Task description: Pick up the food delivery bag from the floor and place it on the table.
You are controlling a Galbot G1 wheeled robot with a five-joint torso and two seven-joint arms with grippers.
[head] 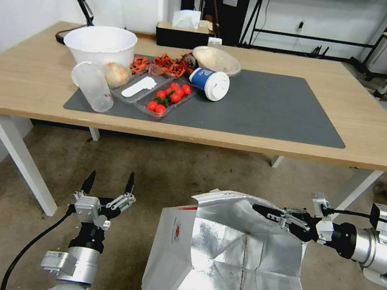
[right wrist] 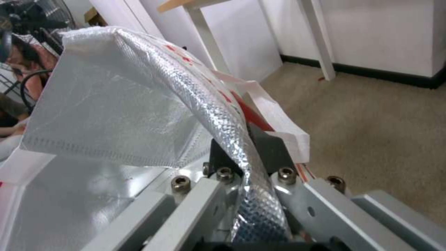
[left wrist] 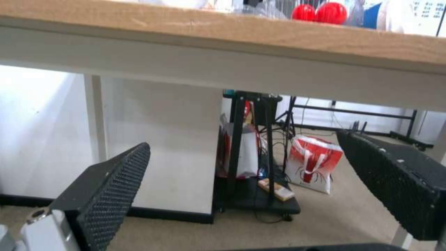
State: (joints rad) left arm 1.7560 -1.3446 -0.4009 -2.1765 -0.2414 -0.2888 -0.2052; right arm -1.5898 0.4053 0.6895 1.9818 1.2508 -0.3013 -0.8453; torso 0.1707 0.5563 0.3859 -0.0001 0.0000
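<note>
Head view: right gripper (head: 268,211) pinches the foil rim of the food delivery bag (head: 227,261), low before the desk (head: 29,77). Thin one-sided grip may slip or tear. Left gripper (head: 109,182) spread, idle.

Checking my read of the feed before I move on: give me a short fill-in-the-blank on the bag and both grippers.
1. The right gripper is shut on the ___ of the food delivery bag.
2. The left gripper hangs beside the bag with its fingers ___.
3. The bag's inside is lined with ___ foil.
4. On the table, the paper cup lies on its ___.

Missing words: rim; open; silver; side
</note>
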